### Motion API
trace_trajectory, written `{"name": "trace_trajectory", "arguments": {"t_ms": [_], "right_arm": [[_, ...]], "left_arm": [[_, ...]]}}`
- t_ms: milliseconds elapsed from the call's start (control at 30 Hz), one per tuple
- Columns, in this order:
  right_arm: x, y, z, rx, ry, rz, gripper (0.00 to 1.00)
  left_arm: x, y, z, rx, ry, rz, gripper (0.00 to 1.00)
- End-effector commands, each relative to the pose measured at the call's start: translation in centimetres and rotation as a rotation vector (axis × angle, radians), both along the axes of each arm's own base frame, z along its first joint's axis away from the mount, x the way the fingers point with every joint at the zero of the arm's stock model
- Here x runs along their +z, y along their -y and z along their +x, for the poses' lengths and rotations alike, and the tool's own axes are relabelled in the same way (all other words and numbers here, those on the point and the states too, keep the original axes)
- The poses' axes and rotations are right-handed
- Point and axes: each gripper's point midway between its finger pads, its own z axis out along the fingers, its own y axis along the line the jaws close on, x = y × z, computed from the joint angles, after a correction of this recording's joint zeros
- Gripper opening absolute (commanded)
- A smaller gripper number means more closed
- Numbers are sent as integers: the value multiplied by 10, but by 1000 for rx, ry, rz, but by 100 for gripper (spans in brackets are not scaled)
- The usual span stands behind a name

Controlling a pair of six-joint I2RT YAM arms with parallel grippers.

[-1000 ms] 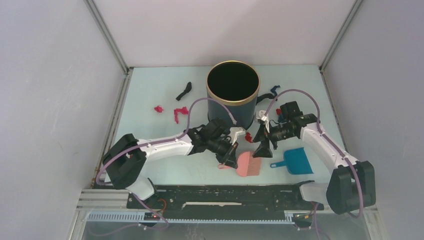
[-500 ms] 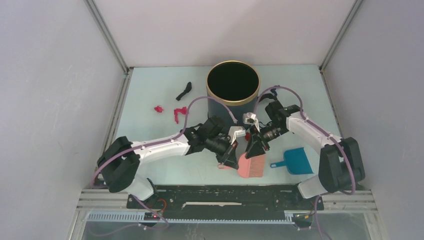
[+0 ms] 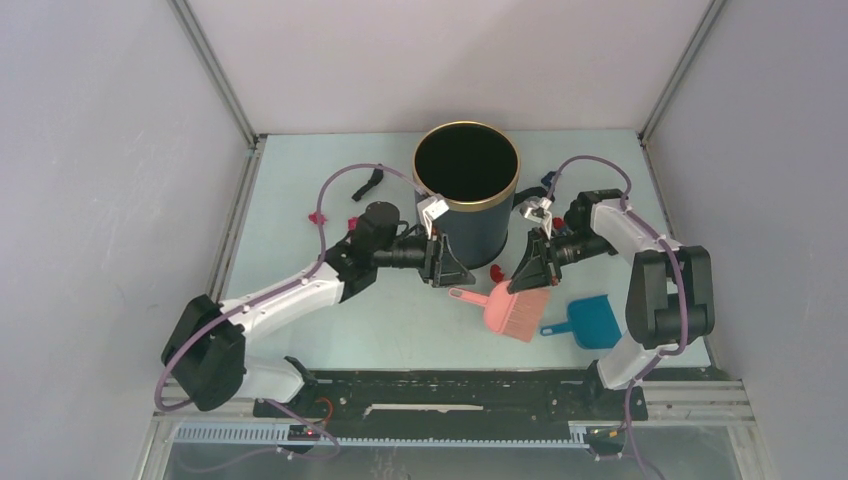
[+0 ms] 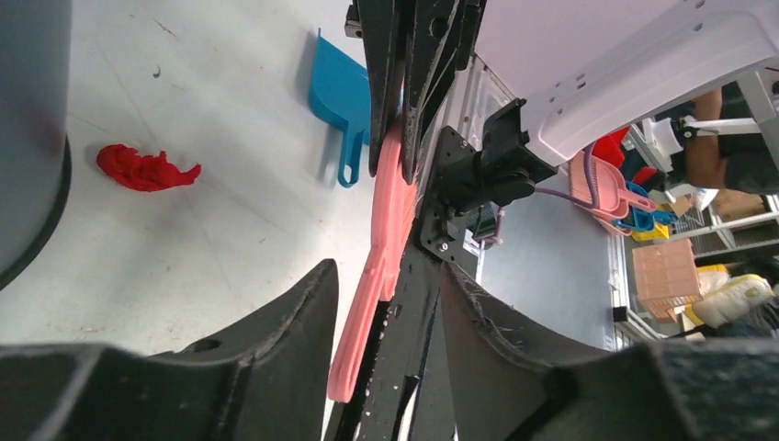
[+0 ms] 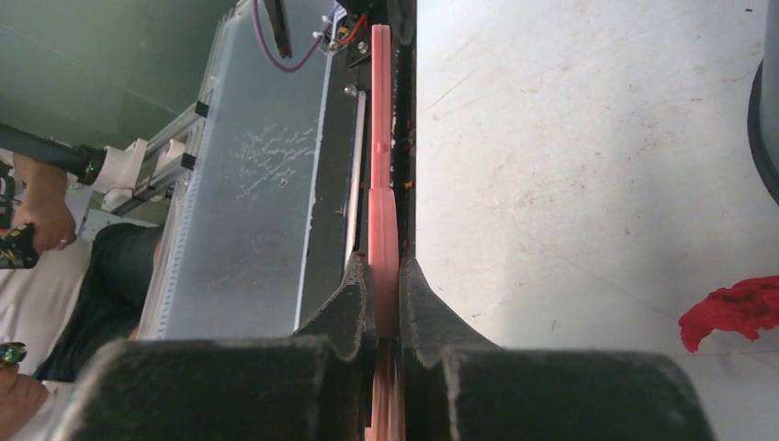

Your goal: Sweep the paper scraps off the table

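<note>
Right wrist: right jaws pinch brush (image 5: 383, 211) edge-on. Left wrist: left jaws spread, handle seen between. Top only: scraps (image 3: 318, 217) on desk (image 3: 300, 190) left of bin (image 3: 475, 225); bin interior dark, contents unreadable.

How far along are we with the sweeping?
Done: the right hand is shut on the pink brush, and the left hand is open but still around its handle. In hand: only the brush; the blue dustpan lies untouched. Left: all the sweeping. The paper scraps lie scattered on the table, one red by the bin, others far left and behind it.
</note>
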Motion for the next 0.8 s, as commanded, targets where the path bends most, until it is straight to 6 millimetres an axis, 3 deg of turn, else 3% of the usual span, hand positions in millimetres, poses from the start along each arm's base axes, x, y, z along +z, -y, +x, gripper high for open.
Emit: {"name": "trace_trajectory", "arguments": {"t_ms": [0, 267, 600, 767], "right_arm": [[23, -5, 0, -31, -25, 73, 0], [29, -1, 7, -78, -31, 98, 0], [26, 7, 17, -124, -54, 100, 0], [23, 9, 18, -130, -64, 95, 0]], "left_arm": [[-1, 6, -2, -11, -61, -37, 52], [-15, 3, 1, 6, -38, 40, 53], [-17, 11, -17, -106, -94, 30, 26], [-17, 11, -16, -104, -90, 26, 20]]}}
